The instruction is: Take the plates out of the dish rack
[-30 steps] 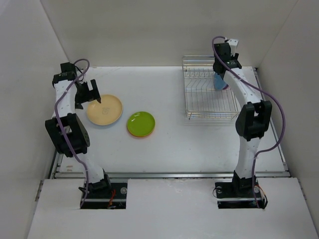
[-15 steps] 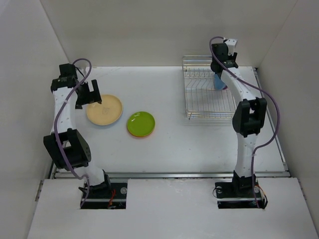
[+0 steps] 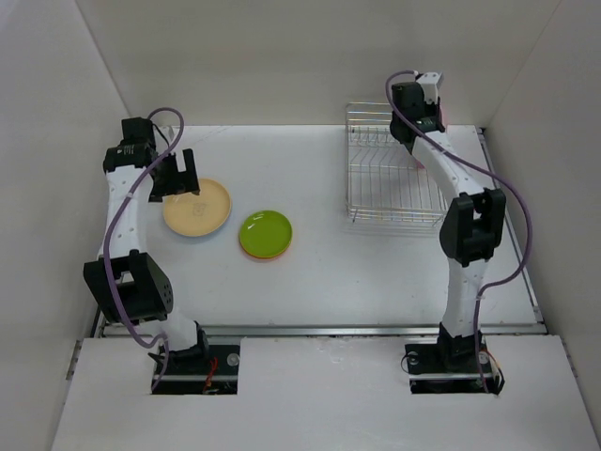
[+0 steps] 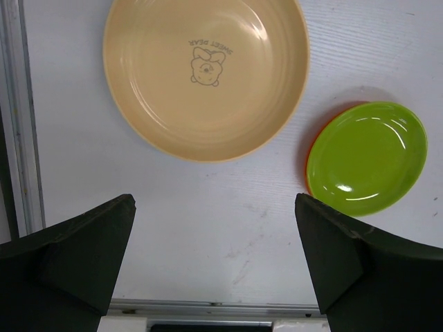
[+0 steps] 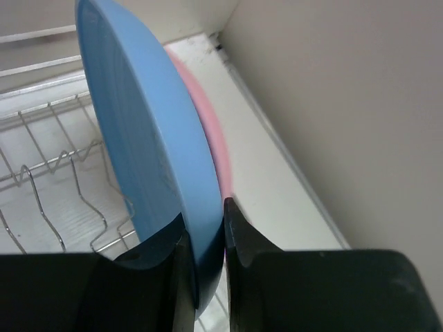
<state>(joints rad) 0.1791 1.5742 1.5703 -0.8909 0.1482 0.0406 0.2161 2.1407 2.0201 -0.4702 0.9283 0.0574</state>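
My right gripper (image 5: 204,225) is shut on the rim of a light blue plate (image 5: 145,152), which stands on edge above the dish rack (image 5: 41,159). A pink plate (image 5: 211,138) stands right behind it, against the right finger. In the top view the right gripper (image 3: 418,117) is over the back right of the silver wire rack (image 3: 394,183). My left gripper (image 4: 214,207) is open and empty, well above the tan plate (image 4: 208,76). A lime green plate (image 4: 367,155) lies on an orange one (image 4: 309,149). All three lie flat on the table at the left (image 3: 197,207).
The right wall (image 5: 332,104) stands close beside the rack and the pink plate. A metal rail (image 4: 17,117) runs along the table's left edge, near the tan plate. The back wall is just behind the rack.
My right gripper has closed on the blue plate, which the wrist now hides in the top view. My left gripper has shifted slightly right and back.
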